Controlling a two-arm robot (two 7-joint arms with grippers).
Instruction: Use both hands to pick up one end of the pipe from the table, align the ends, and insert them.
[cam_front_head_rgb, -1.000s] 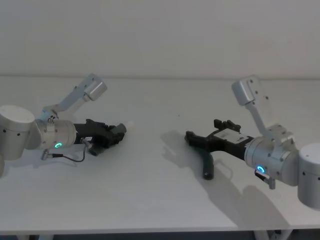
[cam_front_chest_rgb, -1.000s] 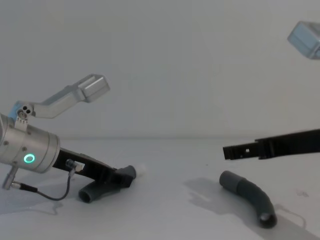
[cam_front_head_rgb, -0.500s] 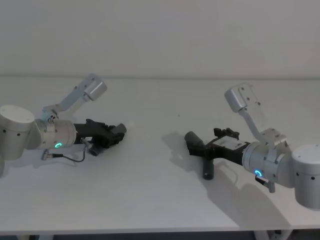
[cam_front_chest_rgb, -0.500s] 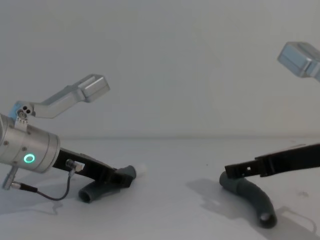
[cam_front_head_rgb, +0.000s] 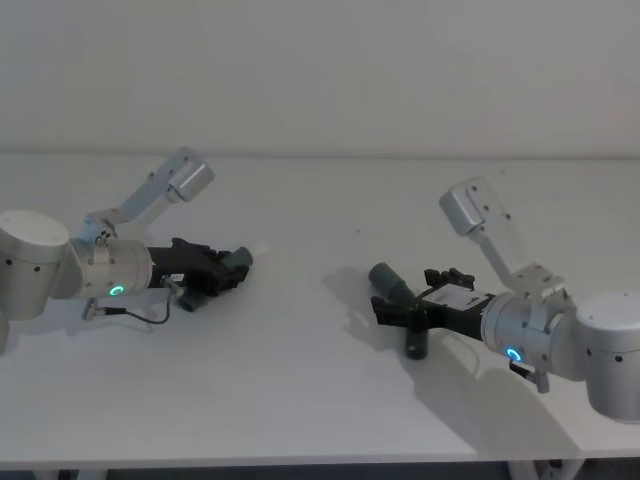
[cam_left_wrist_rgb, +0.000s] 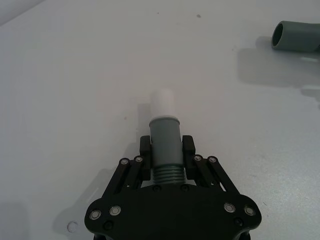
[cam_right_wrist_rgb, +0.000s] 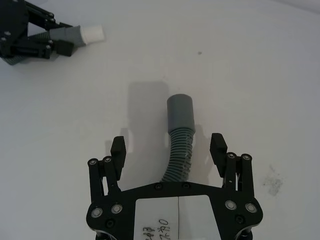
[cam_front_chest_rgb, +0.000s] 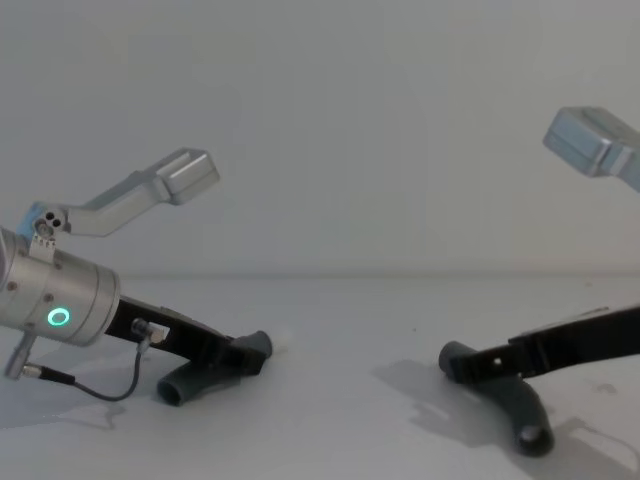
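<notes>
At about 9 o'clock on the table (cam_front_head_rgb: 300, 390), as seen from the head, the left gripper (cam_left_wrist_rgb: 167, 146) is shut tight on the first pipe piece (cam_left_wrist_rgb: 165, 131), on its smooth cuff; the white tip (cam_left_wrist_rgb: 163, 102) sticks out in front and points toward 2 o'clock; this piece is held low, close to the table top. At about 3 o'clock the second pipe piece (cam_right_wrist_rgb: 176, 162) lies flat on the table, with its open grey socket (cam_right_wrist_rgb: 180, 112) turned toward 11 o'clock; the right gripper (cam_right_wrist_rgb: 168, 144) is held wide open over it, with one finger on each side of the ribbed part; nothing is gripped by it yet, and a gap is left on both sides.

Grabbing with the right gripper is judged to be the step in hand. It should be lowered straight down until the fingers sit beside the hose; the hose should be kept in the middle of the gap, so that it is not pushed sideways by one finger first; the fingers should be closed slowly on the ribs just behind the cuff, so that the socket is left free for the white tip. A curved hose can roll, so a firm hold is needed before anything is lifted.
</notes>
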